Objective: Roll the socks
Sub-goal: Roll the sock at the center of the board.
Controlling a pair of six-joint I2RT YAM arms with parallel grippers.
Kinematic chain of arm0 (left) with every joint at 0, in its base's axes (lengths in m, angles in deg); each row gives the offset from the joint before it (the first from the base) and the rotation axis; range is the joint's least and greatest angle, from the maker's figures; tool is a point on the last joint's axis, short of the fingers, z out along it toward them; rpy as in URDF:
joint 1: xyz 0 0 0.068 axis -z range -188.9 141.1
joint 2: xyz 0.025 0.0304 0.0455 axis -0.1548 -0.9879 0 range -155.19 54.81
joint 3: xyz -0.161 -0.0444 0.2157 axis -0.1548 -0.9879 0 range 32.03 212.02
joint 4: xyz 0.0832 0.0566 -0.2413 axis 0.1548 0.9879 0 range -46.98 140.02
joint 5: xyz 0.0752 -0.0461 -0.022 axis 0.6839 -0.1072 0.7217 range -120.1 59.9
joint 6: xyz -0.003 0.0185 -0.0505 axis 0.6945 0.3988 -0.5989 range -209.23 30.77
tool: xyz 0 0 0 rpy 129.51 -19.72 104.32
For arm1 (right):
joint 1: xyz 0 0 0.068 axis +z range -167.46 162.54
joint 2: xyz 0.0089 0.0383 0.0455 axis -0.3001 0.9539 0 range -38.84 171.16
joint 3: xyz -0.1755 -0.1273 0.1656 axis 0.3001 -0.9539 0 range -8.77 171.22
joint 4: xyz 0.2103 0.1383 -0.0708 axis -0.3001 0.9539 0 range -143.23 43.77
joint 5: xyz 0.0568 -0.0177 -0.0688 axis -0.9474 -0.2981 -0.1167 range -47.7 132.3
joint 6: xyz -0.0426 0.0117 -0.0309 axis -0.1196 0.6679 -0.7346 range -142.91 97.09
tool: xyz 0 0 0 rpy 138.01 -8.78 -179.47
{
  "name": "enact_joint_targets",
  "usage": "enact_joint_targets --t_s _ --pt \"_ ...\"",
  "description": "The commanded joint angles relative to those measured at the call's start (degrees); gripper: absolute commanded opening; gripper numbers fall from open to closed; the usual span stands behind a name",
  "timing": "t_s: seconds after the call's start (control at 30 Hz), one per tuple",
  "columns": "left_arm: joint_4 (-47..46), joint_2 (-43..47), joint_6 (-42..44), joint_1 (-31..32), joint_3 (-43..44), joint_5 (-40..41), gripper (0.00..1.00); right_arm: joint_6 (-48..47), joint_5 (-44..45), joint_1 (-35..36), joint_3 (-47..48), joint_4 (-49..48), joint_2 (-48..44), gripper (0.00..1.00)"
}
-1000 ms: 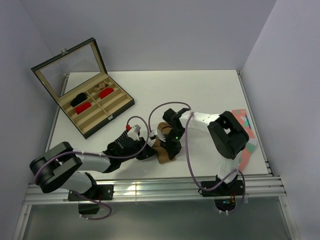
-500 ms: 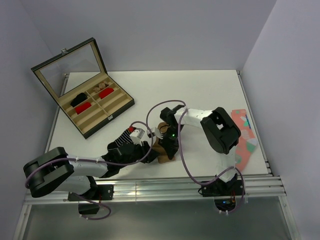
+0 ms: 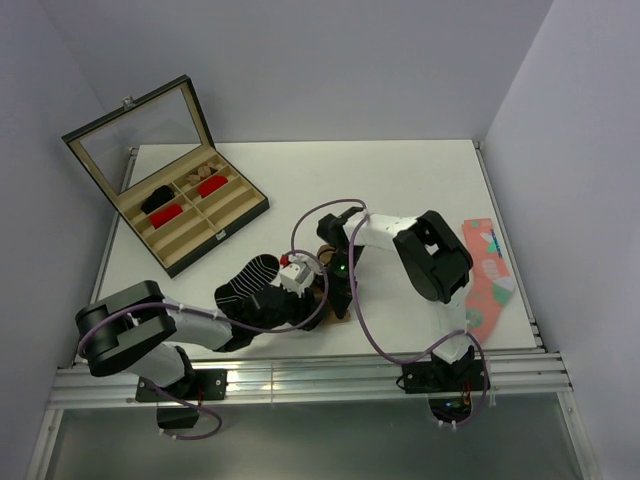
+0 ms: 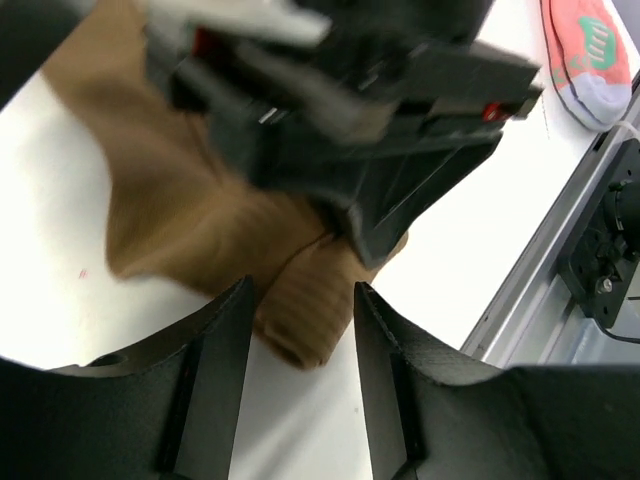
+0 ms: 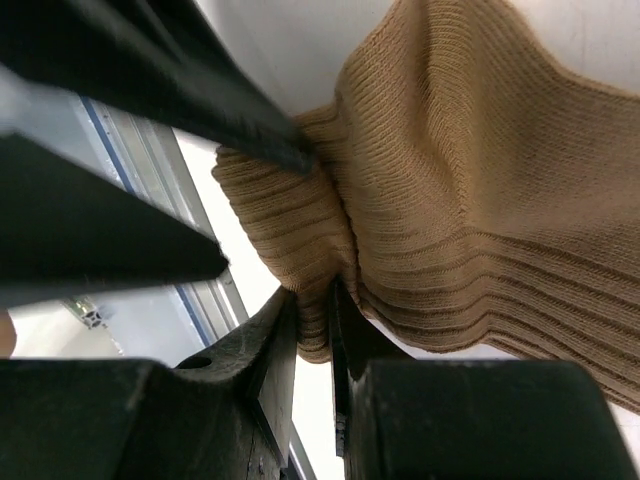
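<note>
Walls (image 3: 350, 70) of pale lilac are closing round a white table (image 3: 400, 190) in the top view, with a metal rail (image 3: 300, 380) running along its 6 o'clock edge. An open box (image 3: 235, 215) is sitting at 10 o'clock and a pink sock (image 3: 485, 280) is lying at 3 o'clock. The striped sock (image 3: 250, 275) is resting near the centre, toward 7 o'clock, beside the left gripper (image 3: 305, 283). The tan sock (image 3: 322, 300) is peeking out under the right gripper (image 3: 340, 290).

Left wrist view: the left gripper (image 4: 300, 290) is standing with its fingers (image 4: 215, 370) apart, straddling the tan sock's (image 4: 200, 220) rolled end on the white surface.

Right wrist view: the right gripper (image 5: 312, 300) is pinching a fold of the tan sock (image 5: 470, 170).
</note>
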Motion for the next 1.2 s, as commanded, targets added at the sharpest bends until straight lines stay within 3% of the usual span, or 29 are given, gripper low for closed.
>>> enact_joint_targets --t_s 0.0,0.27,0.7,0.9,1.07,1.17 --pt "-2.1 -1.7 4.0 0.3 3.9 -2.1 0.50 -0.5 7.3 0.0 0.3 -3.6 3.3 0.17" --pt "0.7 -5.3 7.2 0.3 6.9 -3.4 0.51 0.2 7.6 0.0 2.4 -2.5 4.9 0.17" --pt "-1.5 -6.8 4.6 0.3 4.9 -5.9 0.48 1.8 6.8 -0.1 3.0 -3.2 5.6 0.17" --pt "-3.8 -7.2 1.3 0.3 3.1 -8.7 0.35 3.5 6.6 -0.1 2.2 -5.6 4.9 0.18" --pt "-3.9 -7.7 -0.7 0.3 3.3 -10.4 0.19 5.0 6.0 -0.1 2.2 -6.3 4.5 0.19" --pt "-5.1 -8.8 -2.6 0.3 3.1 -12.0 0.08 5.8 5.9 -0.2 1.9 -7.1 3.9 0.28"
